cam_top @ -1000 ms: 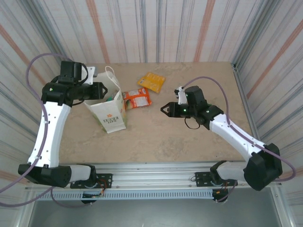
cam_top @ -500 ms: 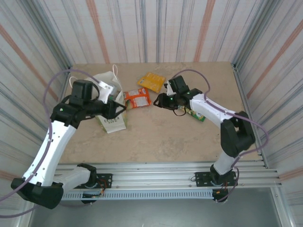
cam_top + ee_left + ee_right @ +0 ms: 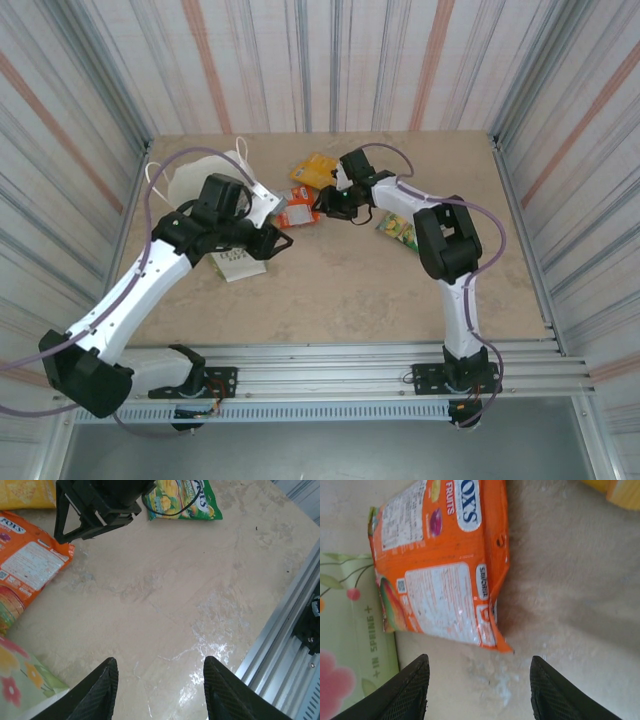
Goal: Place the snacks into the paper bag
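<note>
Left jaws and right jaws both gape empty, the right above an orange packet beside the paper bag. A yellow packet and a green packet also lie unpacked on the worktop.

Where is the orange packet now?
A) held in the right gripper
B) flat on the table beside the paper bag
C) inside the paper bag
B: the orange packet lies flat on the table beside the paper bag, ahead of the open right gripper.
</note>
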You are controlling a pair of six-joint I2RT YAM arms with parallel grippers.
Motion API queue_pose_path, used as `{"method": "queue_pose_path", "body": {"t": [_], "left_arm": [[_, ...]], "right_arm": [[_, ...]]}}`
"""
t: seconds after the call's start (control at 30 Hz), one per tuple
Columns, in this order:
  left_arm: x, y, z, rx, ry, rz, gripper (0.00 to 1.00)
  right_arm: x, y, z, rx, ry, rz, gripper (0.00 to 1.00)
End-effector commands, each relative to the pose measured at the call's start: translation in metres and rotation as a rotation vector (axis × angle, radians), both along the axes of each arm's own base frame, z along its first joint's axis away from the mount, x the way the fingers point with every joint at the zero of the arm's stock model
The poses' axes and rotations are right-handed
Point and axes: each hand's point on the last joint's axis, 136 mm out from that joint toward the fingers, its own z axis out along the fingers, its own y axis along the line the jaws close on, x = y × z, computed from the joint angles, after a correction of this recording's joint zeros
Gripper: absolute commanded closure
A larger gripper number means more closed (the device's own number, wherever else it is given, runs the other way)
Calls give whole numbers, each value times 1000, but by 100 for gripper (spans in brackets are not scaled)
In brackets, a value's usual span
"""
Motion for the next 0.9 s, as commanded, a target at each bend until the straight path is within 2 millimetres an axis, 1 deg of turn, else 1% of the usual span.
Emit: {"method": "queue_pose_path", "body": {"t": [0.0, 0.13, 0.33, 0.4, 0.6, 0.77, 0.87], "left_arm": [[9, -9, 5, -15, -37, -11, 50], [16, -13, 5, -13, -32, -18, 50], [22, -18, 6, -9, -30, -25, 50], [24, -18, 7, -5, -37, -20, 50], [26, -15, 9, 7, -61, -14, 50], [26, -15, 8, 12, -62, -17, 49], [27, -14, 10, 16, -66, -13, 49]], "right_arm": [[14, 7, -3, 52, -8, 42, 45], [26, 17, -9, 99, -5, 55, 45], [34, 30, -25, 114, 10, 67, 46], [41, 36, -22, 124, -7, 71, 46], [42, 54, -28, 164, -1, 99, 48], [40, 64, -30, 191, -4, 112, 54], [40, 68, -27, 204, -18, 122, 64]]}}
